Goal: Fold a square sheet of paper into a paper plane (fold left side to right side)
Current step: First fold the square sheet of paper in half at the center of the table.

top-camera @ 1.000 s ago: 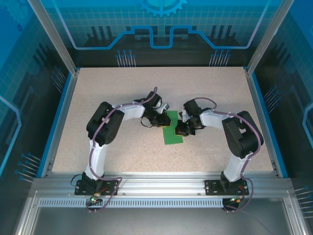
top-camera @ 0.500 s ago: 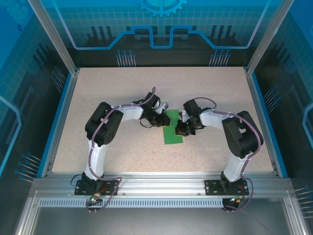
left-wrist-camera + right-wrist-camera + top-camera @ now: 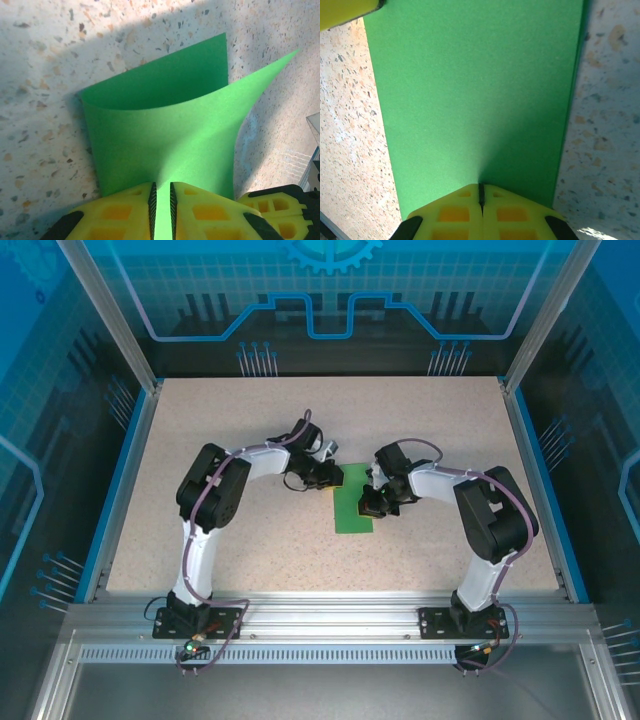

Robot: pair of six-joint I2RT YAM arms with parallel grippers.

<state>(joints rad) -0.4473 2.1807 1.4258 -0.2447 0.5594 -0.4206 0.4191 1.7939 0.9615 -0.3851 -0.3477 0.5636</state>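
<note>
My left fingers (image 3: 152,197) press on folded paper (image 3: 165,145); right fingers (image 3: 477,197) pressed together, tips on paper, likely pinning it. Slide along folded paper to flatten it.

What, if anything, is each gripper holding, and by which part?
The left gripper only presses on the square sheet of paper; the right gripper, shut, grips nothing.
</note>
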